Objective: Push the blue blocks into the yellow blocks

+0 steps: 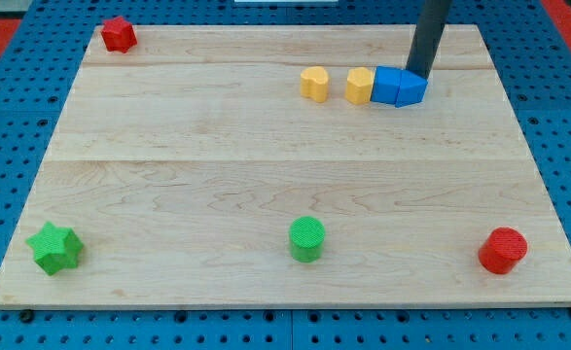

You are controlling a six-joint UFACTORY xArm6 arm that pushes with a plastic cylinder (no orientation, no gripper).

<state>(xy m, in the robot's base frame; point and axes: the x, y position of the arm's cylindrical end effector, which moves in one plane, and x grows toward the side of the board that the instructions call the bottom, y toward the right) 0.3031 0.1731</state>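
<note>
Two blue blocks (399, 87) sit pressed together near the view's top right; their shapes are hard to make out. The left one touches a yellow block (359, 86). A second yellow block (314, 84) stands a little apart to the left of the first. My tip (419, 74) is at the upper right edge of the blue blocks, touching or almost touching them, with the dark rod rising out of the view's top.
A red block (119, 34) sits at the top left corner. A green star (54, 247) is at the bottom left, a green cylinder (306, 238) at the bottom middle, a red cylinder (503, 250) at the bottom right. The wooden board (266, 185) ends at all sides.
</note>
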